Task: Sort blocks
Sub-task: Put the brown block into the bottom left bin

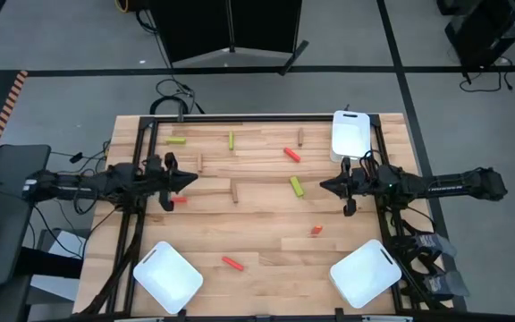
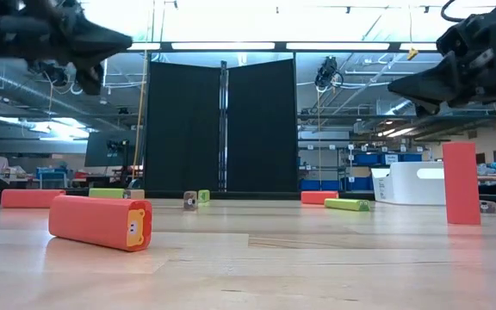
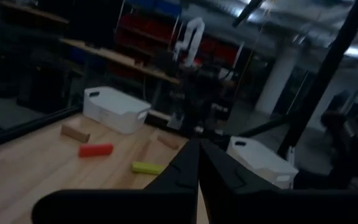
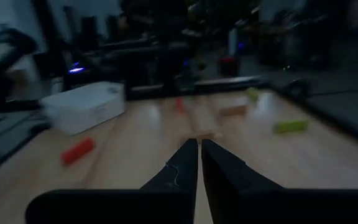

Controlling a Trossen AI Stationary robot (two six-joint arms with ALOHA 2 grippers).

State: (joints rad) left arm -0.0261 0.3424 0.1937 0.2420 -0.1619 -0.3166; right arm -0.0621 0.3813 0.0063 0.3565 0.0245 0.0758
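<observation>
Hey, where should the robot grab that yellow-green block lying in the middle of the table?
Grip the yellow-green stick-shaped block at mid-length, across its narrow width. It lies flat and angled with bare wood around it, so probably come straight down with the nearer right pincer, turned to match.

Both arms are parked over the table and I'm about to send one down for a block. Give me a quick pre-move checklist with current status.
1. Left hand empty, fingers shut: ok, open before descending.
2. Right hand empty, fingers shut: ok, open it too.
3. Trays empty: near-left tray, near-right tray, far tray: ok.
4. Nearest target to the right hand, the yellow-green block, lies flat and apart from others: ok.
5. Small red block stands on end and may tip: not ok.
6. Red block beside the left hand, partly hidden: cannot tell.
</observation>
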